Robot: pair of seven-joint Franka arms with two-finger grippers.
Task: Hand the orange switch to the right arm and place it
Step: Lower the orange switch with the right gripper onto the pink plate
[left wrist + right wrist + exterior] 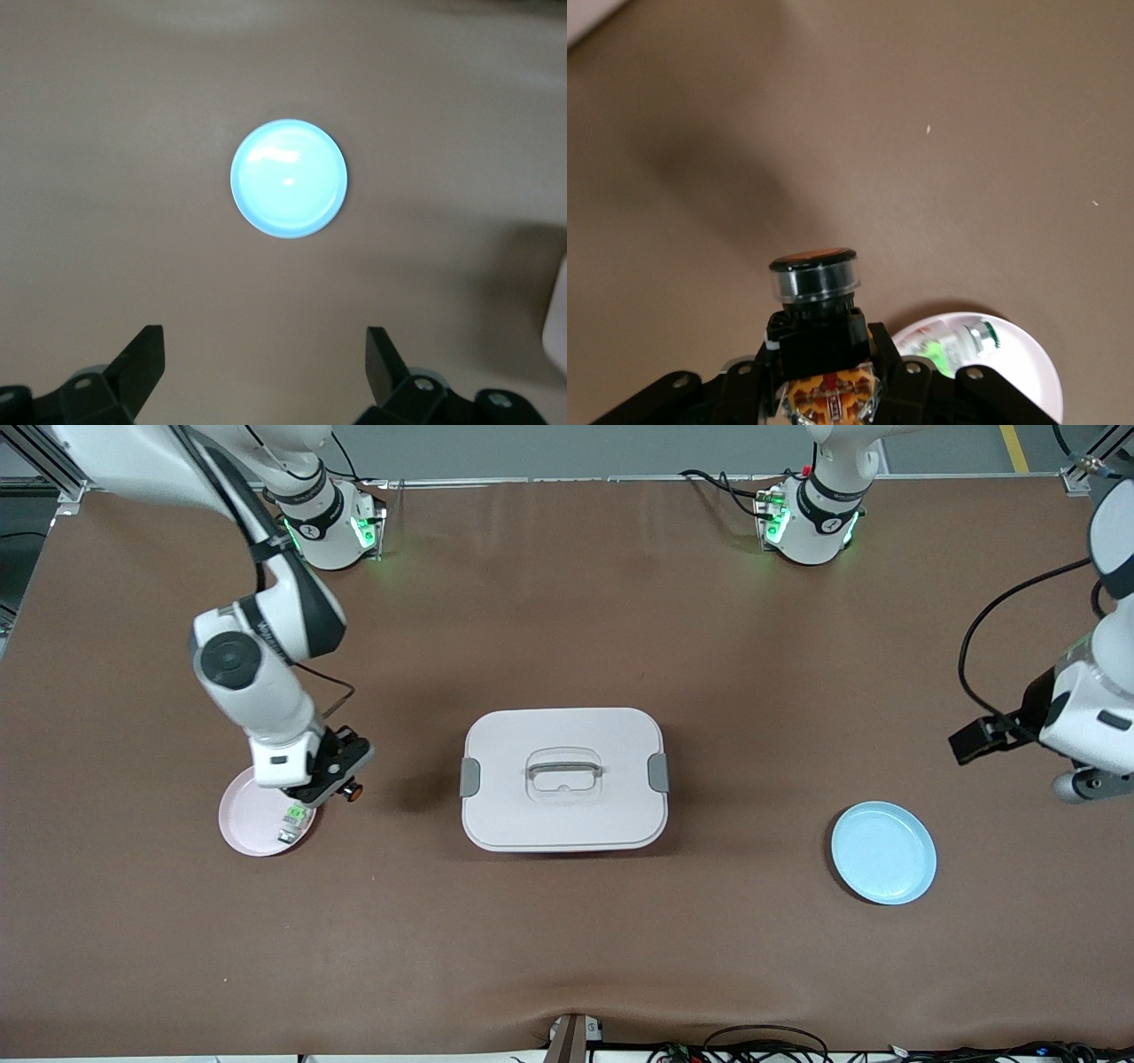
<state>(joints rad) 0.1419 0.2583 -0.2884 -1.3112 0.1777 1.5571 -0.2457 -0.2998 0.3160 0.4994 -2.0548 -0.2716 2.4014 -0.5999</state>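
Front view shows the right arm [266, 682] reaching down from its base at the top toward its own end of the brown tabletop [567, 957], its black right hand [341, 784] over the rim of a round pink plate [244, 824], much of which the arm's white wrist covers. The tiny orange switch, a stubby black cylinder with a round orange button face [353, 792], peeps out beside the hand here as little more than an orange dot, just past the plate's edge toward the middle of the tabletop. Right wrist view gives it better: the hand [824, 390] pinches the switch's black body [818, 319], the button face turned outward, only a thin orange sliver of it showing above a clear collar, while the lower banded part is cut off at the picture's edge. On the plate [1028, 363] lies a small green-and-white part [957, 341], half hidden by the fingers; the front view shows green-and-white bits [295, 821] there, too small to count surely. A pale lidded box with grey latches and a recessed handle [563, 778] sits mid-tabletop. The left arm [1094, 708] is moving, cut off at the frame's edge; its left hand [266, 372] hangs spread and empty above the tabletop, with a round light-blue plate [289, 178] in its wrist view.
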